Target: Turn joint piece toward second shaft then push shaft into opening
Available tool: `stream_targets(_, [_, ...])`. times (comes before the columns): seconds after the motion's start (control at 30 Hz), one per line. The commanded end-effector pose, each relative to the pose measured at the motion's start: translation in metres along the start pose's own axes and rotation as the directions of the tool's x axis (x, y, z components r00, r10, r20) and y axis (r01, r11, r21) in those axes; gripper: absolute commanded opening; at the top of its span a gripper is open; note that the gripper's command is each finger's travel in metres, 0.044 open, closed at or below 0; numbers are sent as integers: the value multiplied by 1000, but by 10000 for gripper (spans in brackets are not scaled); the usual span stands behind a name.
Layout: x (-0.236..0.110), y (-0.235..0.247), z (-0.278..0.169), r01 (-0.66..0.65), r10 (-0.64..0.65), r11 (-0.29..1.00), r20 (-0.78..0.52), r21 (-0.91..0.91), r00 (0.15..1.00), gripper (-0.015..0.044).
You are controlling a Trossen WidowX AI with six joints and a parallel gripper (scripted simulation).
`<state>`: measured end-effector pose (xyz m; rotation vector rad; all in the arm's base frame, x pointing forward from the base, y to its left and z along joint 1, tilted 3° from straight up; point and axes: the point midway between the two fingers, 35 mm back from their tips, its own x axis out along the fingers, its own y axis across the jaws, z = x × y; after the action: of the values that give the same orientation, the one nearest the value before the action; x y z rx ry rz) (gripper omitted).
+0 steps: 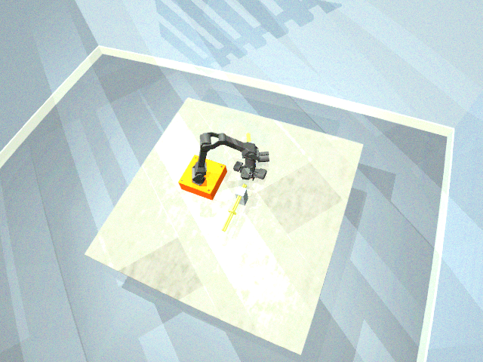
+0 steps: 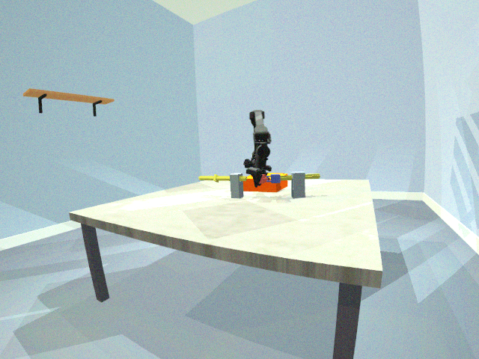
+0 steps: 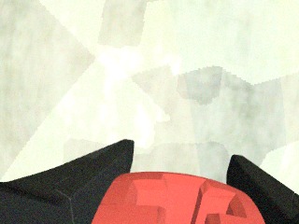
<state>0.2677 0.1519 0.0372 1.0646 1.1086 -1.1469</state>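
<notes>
The joint piece, red, is gripped between the fingers of the gripper, whose jaws are held apart by its width. In the exterior view it is seen just beside the blue hinge part, at the inner end of the fixed shaft, which is carried by the fixed block. From the jaws, the sliding shaft is found on the opposite side: its tip is shown poking a little way out of its own block, near the gripper but apart from the joint piece, while most of its length, with the collar, is left on the far side of that block. In the top view its long axis is run slantwise, from the tip beside the gripper down and to the left, and is not matched by the line on which the fixed shaft appears to lie. It is by this slanted axis that the turn must be judged, since the opening has to be pointed straight along it before the piece is released. Whether that has been reached cannot be told, as the opening is not clearly shown. If the piece were let go askew, the shaft's tip would probably be caught on its rim.
</notes>
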Motion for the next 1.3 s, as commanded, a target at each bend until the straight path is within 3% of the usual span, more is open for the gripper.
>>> stream_targets(0.0, [0,0,0,0,0,1000,-1,-1,1000,0])
stream_targets(0.17, [0,0,0,0,0,1000,-1,-1,1000,0])
stream_targets(0.33, [0,0,0,0,0,1000,-1,-1,1000,131])
stream_targets(0.43, [0,0,0,0,0,1000,-1,-1,1000,147])
stream_targets(0.8, [0,0,0,0,0,1000,-1,-1,1000,436])
stream_targets(1.27, [0,0,0,0,0,1000,-1,-1,1000,440])
